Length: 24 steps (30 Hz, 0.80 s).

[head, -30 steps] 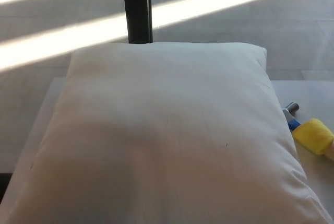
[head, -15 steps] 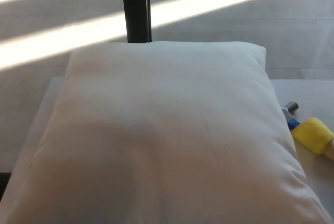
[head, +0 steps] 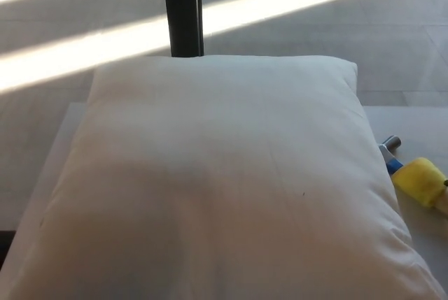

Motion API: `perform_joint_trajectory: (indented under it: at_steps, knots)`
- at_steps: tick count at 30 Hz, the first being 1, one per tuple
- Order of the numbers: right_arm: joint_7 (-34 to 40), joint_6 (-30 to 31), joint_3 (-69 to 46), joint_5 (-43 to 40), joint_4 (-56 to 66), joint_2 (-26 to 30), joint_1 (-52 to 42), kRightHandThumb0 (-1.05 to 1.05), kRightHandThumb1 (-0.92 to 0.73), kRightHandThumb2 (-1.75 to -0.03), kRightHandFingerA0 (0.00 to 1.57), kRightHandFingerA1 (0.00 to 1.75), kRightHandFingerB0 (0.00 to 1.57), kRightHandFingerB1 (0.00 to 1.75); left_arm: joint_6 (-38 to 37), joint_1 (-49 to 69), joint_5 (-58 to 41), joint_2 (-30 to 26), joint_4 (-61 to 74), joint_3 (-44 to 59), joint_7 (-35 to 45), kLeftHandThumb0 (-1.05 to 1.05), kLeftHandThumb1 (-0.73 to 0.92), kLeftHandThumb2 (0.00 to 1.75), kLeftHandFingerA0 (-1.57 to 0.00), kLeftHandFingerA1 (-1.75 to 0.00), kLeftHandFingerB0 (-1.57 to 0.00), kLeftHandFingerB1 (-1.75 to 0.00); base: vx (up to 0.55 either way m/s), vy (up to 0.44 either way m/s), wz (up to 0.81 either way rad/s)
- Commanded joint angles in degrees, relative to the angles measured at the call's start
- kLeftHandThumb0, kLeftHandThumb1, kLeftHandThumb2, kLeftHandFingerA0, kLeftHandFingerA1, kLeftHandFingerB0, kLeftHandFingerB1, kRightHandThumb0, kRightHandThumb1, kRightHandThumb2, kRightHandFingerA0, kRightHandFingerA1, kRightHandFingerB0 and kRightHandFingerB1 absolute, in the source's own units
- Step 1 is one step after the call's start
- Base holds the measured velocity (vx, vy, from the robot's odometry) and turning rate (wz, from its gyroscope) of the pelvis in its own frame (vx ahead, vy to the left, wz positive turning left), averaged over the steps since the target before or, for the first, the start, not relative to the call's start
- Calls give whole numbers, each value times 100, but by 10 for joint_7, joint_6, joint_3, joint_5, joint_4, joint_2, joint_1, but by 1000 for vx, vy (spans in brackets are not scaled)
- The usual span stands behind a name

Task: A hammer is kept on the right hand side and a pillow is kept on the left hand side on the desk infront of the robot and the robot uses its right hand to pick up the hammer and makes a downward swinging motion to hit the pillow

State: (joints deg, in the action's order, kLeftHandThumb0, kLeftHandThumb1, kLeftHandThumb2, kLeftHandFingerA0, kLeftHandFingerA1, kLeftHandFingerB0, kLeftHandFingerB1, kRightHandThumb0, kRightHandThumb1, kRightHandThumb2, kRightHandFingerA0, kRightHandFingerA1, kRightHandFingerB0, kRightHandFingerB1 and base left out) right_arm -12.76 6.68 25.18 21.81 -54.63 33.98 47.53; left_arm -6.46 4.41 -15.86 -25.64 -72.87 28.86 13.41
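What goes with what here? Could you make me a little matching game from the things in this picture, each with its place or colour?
Things:
1. pillow
2. hammer
3. post
4. desk

Descriptions:
A. dark, upright, behind the pillow's far edge
B. yellow and blue, at the picture's right edge
C. white, soft, filling most of the view
D. pale flat surface showing beside the pillow

Pairs: 1-C, 2-B, 3-A, 4-D

No robot hand shows in the picture.
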Motion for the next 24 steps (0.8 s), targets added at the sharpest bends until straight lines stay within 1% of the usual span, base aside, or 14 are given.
perform_joint_trajectory:
  at_steps: [1, 2, 3, 5, 6, 9, 10, 11, 13, 17, 18, 20, 21, 24]
  knots:
    - [20, -6, 14, 45, -39, -12, 22, -73, -53, -88, 12, 50, 21, 43, -25, 7, 13, -16, -3, -9, -4, -59, 73, 62, -74, -59, -55, -49, 0, 0, 0]
    - [24, -7, 18, 49, -48, -19, 21, -74, -53, -88, 10, 51, 21, 44, -24, 9, 16, -17, -3, -13, -2, -60, 75, 62, -74, -58, -56, -47, 0, 0, 0]
    - [24, 3, 24, 53, -53, -29, 19, -74, -54, -88, 11, 51, 21, 43, -18, 4, 8, -17, -3, -7, -10, -59, 71, 62, -76, -57, -58, -49, 0, 0, 0]
    - [23, 1, 27, 59, -53, -34, 16, -74, -54, -88, 12, 52, 21, 44, -20, 6, 12, -18, -3, -13, -5, -60, 74, 62, -73, -58, -56, -48, 0, 0, 0]
    - [24, 1, 31, 63, -55, -41, 11, -74, -53, -88, 12, 52, 21, 43, -18, 3, 7, -17, -2, -9, -9, -61, 71, 61, -78, -60, -61, -50, 0, 0, 0]
    - [27, -3, 38, 70, -54, -55, 4, -78, -53, -90, 11, 52, 21, 44, -17, 4, 9, -17, 4, -14, -11, -60, 73, 62, -76, -61, -60, -50, 0, 0, 0]
    - [25, -2, 44, 75, -55, -60, 3, -79, -54, -90, 11, 52, 20, 43, -21, 6, 12, -18, 3, -17, -6, -60, 75, 62, -73, -59, -56, -48, 0, 0, 0]
    - [24, -1, 44, 76, -54, -64, 1, -79, -54, -91, 9, 51, 20, 43, -18, 4, 11, -15, 3, -18, -12, -60, 74, 62, -75, -59, -61, -49, 0, 0, 0]
    - [25, -1, 50, 81, -54, -77, -4, -80, -54, -92, 8, 52, 19, 43, -24, 5, 12, -16, -2, -20, -9, -61, 74, 62, -77, -57, -59, -48, 0, 0, 0]
    - [28, 11, 49, 85, -59, -89, -7, -78, -53, -90, 7, 52, 18, 43, -30, 8, 12, -17, 4, -24, -7, -62, 74, 62, -75, -59, -61, -49, 0, 0, 0]
    - [27, 19, 47, 85, -64, -93, -8, -77, -67, -60, 9, 49, 25, 31, -36, 10, 16, -18, 4, -29, -1, -62, 76, 63, -69, -57, -55, -47, 0, 0, 0]
    - [27, 22, 45, 86, -67, -95, -7, -77, -67, -60, 9, 49, 25, 31, -39, 11, 17, -18, 4, -32, 1, -62, 76, 63, -69, -57, -55, -47, 0, 0, 0]
    - [28, 38, 46, 88, -74, -103, -11, -78, -51, -89, 5, 51, 16, 43, -33, 10, 7, -16, 7, -26, 3, -62, 75, 62, -73, -61, -55, -48, 0, 0, 0]
    - [36, 46, 47, 93, -84, -107, -16, -77, -50, -85, 6, 54, 13, 40, -30, 9, 14, -18, 5, -33, -8, -64, 74, 62, -76, -58, -60, -47, 0, 0, 0]
